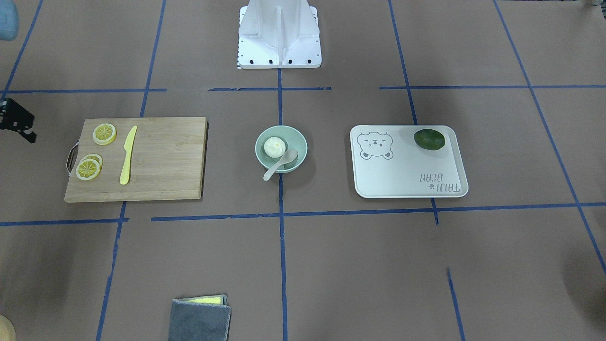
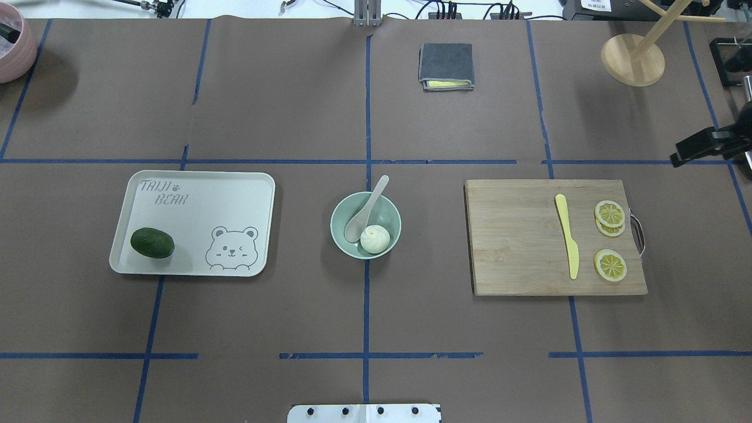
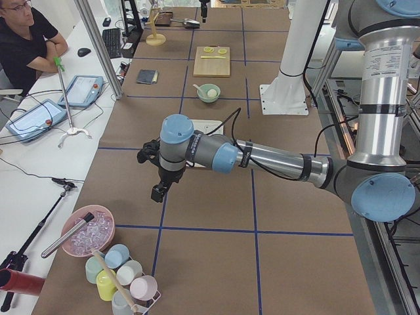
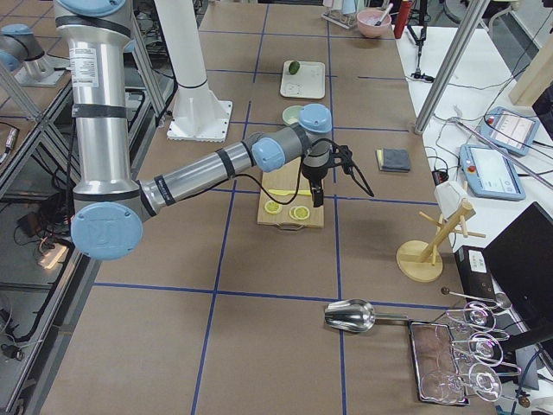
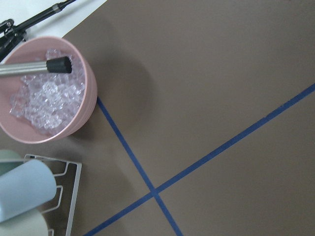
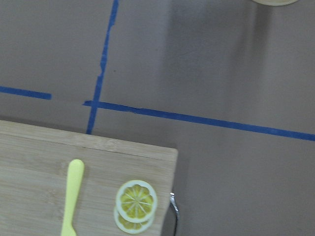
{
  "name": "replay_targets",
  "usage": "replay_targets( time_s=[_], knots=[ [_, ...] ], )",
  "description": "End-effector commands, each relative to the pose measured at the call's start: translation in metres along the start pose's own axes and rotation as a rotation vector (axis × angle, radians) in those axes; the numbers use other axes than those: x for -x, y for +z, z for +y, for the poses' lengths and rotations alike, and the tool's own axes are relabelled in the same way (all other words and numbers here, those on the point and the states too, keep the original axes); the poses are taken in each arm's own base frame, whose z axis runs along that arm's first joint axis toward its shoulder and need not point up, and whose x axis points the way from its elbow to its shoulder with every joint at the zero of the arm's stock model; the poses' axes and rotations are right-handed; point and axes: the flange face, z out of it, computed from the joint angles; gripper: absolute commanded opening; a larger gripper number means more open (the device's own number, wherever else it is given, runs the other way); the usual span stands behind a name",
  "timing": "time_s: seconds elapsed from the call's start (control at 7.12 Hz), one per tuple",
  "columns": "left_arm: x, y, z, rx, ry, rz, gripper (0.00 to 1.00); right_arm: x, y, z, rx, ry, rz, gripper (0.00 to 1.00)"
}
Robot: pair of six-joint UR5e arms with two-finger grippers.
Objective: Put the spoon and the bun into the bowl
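Bun [image 2: 375, 239]: in bowl [image 2: 386, 210], beside spoon [image 2: 369, 205] scoop; we judge it soft, light; pinch sides gently.
Spoon: handle over rim; prob. stiff, slick; grab handle.
L claw [image 3: 159, 190], R claw [image 4: 318, 197]: well off; opening, we can't tell.

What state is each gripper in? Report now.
Left gripper: cannot be told from this side view.
Right gripper: cannot be told.

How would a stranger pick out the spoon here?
Mid-table, between the bear tray and the cutting board, sits a mint-green bowl. The spoon rests in it beside the round white bun, handle poking over the rim. It is pale beige and slender, the only utensil there; the yellow knife lies on the board.
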Motion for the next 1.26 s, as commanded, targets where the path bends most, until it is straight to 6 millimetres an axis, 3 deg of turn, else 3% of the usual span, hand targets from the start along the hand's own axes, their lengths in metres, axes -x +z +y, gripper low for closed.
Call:
replay_targets(
  time_s=[0.0,0.14,0.28,1.12],
  knots=[
    [0.01,0.028,0.06,0.078,-0.152,0.174,1.0,-0.067,-0.013,0.03,0.063,-0.047,0.004,1.0],
    [0.007,0.029,0.054,0.083,-0.153,0.175,1.0,-0.081,-0.01,0.047,0.081,-0.009,-0.037,1.0],
    [0.006,0.027,0.05,0.079,-0.151,0.174,1.0,-0.089,-0.018,0.052,0.071,0.019,-0.067,1.0],
    [0.003,0.022,0.056,0.069,-0.146,0.171,1.0,-0.09,-0.019,0.053,0.065,0.028,-0.052,1.0]
  ],
)
